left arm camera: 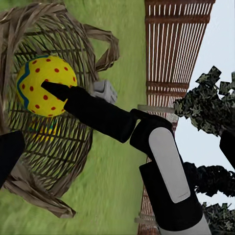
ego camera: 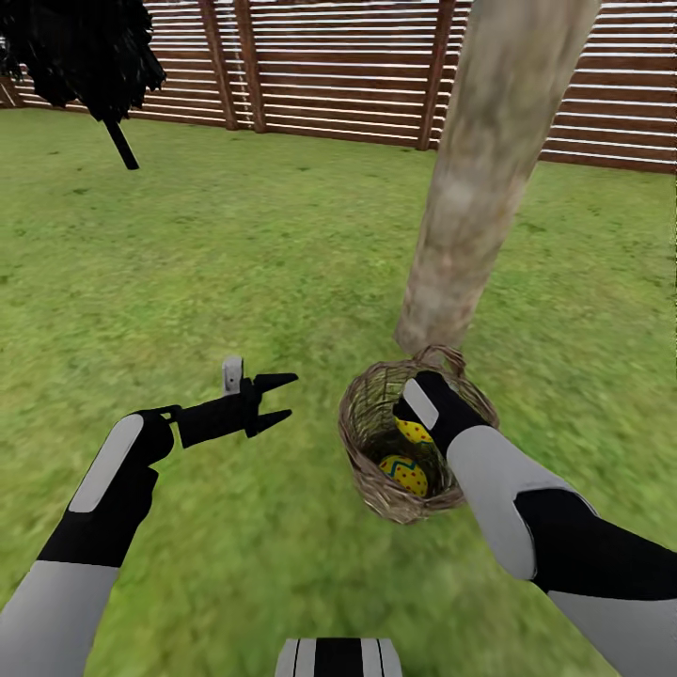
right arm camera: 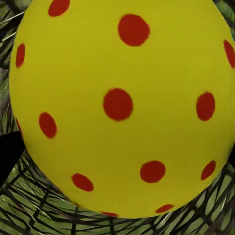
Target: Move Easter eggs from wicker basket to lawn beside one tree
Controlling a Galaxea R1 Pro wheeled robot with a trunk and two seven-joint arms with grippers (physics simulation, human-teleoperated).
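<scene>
1. The wicker basket (ego camera: 376, 442) sits on the lawn (ego camera: 235, 263) right at the foot of the tree (ego camera: 480, 179), its far loop handle just beside the base of the trunk. In the head view the trunk's long axis rises from the grass and leans up to the right, and the basket's mouth faces up toward the camera.
2. Two Easter eggs (ego camera: 404, 473) show inside the basket in the head view, one nearer the camera and one just behind it, partly covered by the right arm. Their long axes cannot be told from there.
3. In the left wrist view, one egg (left arm camera: 45, 84) shows its blue zigzag band along one edge, with red dots across the yellow shell.
4. The right end effector (ego camera: 414, 414) reaches down into the basket. A dark fingertip (left arm camera: 54, 89) lies against the egg in the left wrist view, and in the right wrist view the egg (right arm camera: 122, 105) is very close between the fingers. Whether it is clenched on the egg cannot be told.
5. The left end effector (ego camera: 280, 400) hovers over the grass beside the basket, released, its two fingers spread and pointing toward the basket.
6. A slatted wooden fence (ego camera: 329, 66) closes the far side of the lawn, with a black-leaved tree (ego camera: 85, 47) at the far left.
</scene>
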